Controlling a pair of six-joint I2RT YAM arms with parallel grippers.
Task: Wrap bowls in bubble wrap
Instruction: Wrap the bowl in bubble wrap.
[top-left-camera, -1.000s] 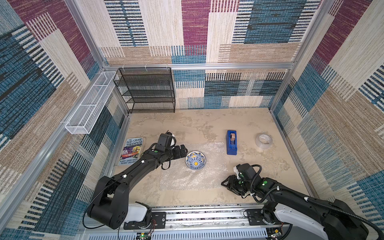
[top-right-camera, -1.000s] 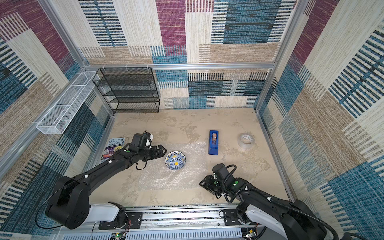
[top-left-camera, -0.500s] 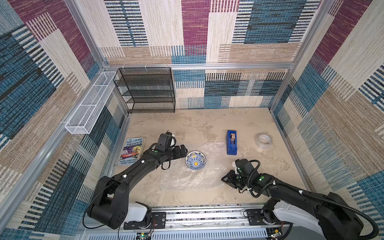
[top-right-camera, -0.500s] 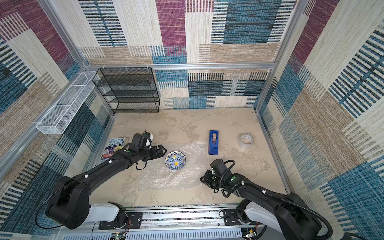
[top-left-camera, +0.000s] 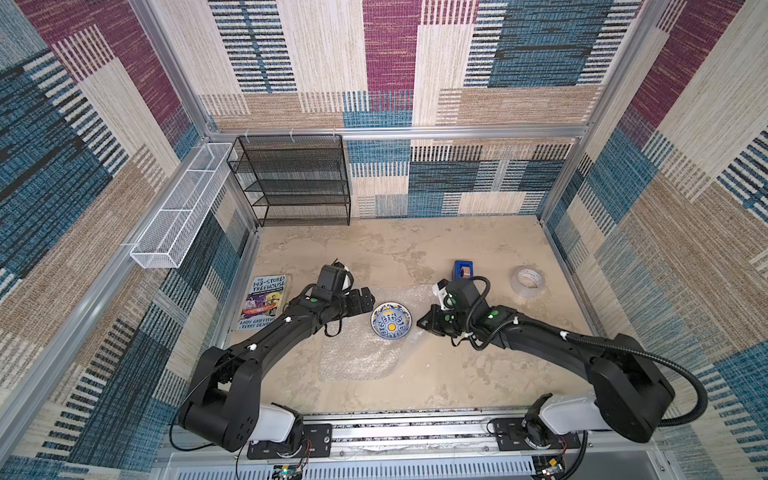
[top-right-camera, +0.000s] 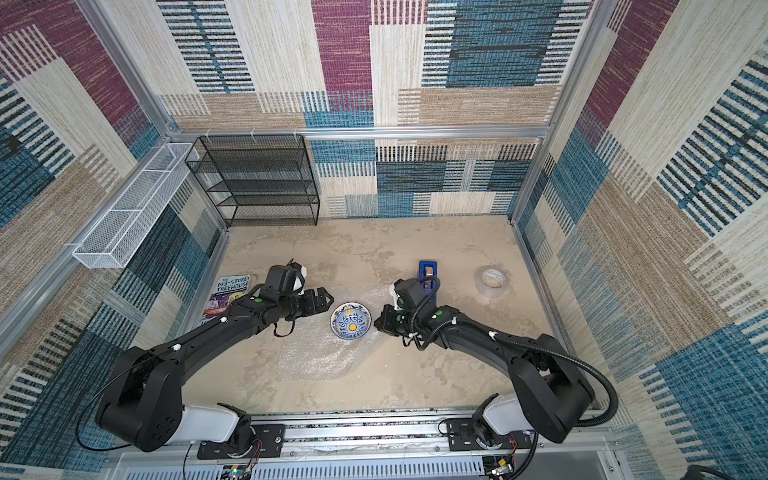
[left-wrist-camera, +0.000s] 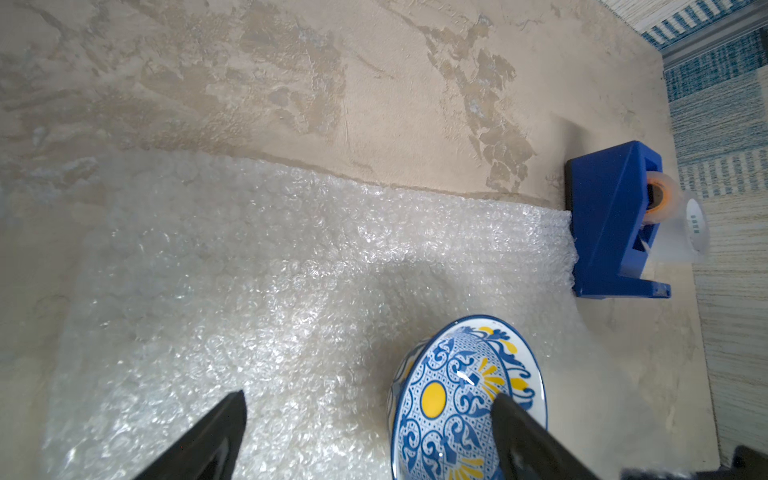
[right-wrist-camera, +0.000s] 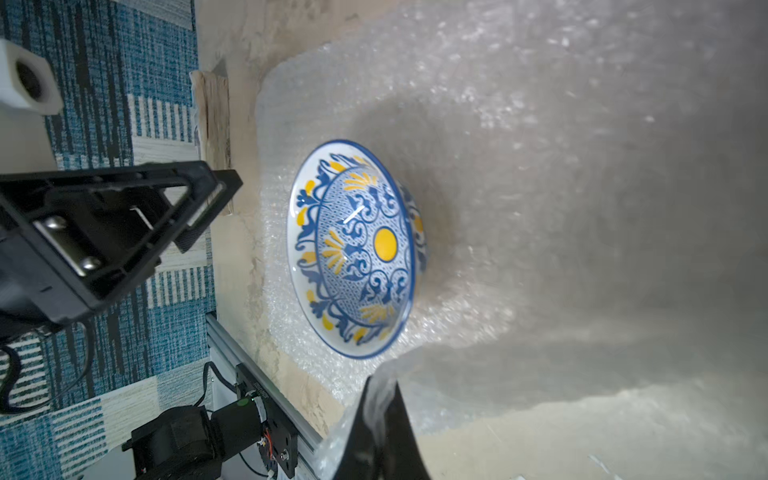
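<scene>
Bubble wrap (top-left-camera: 357, 359) is clear on a beige table (top-left-camera: 374, 245), so its edges are hard to trace in both top views, and its right part runs under the right arm (top-left-camera: 540, 332). Right gripper (top-left-camera: 422, 324) tips are barely readable from above. The right wrist view shows its jaws together, pinching a raised edge of the wrap. Left gripper (top-left-camera: 369, 302) has its jaws wide apart with nothing between them, just left of the bowl (top-left-camera: 391, 320). Bowl sits upright on the wrap at frame centre, between both grippers. Tape dispenser (top-left-camera: 462, 269) is half hidden behind the right arm. Book (top-right-camera: 227, 291) has its lower part covered by the left arm (top-right-camera: 216, 332). Tape roll (top-left-camera: 527, 282) is at right, fully seen. Counts: one bowl, one wrap sheet, one dispenser, one tape roll, one book, one black mesh rack (top-left-camera: 295, 183), one white wire basket (top-left-camera: 178, 208), two arms.
</scene>
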